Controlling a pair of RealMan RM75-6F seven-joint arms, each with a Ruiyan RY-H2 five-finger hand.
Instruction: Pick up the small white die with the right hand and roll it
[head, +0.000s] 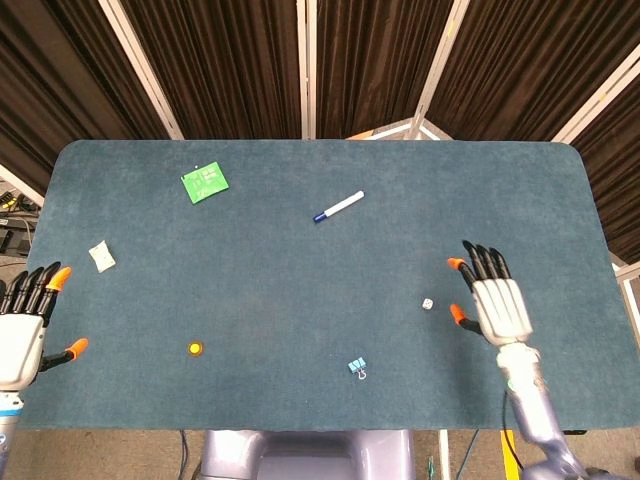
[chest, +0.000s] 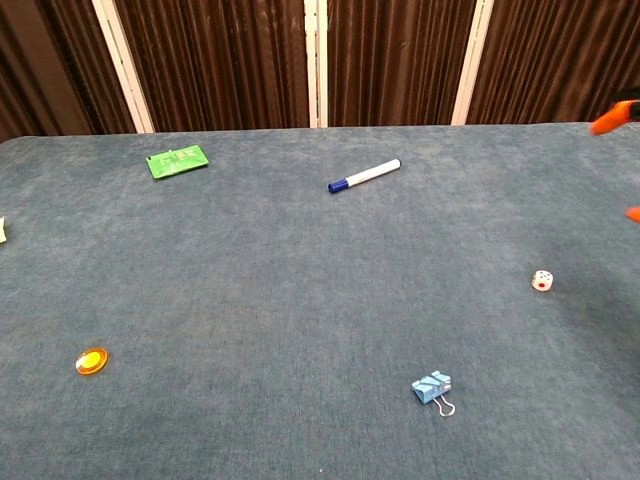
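Here, small white die (head: 427, 303) lying on the blue-green felt table (head: 300, 260), right hand (head: 497, 303) just beside it, fingers spread and empty, left hand (head: 22, 335) spread, empty, at the table's left edge.

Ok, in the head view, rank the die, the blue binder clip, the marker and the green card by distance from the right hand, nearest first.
Measured from the right hand:
1. Die, just to its left on the cloth.
2. Blue binder clip, further left, near the front edge.
3. Marker, toward the table's far middle.
4. Green card, far left corner area.
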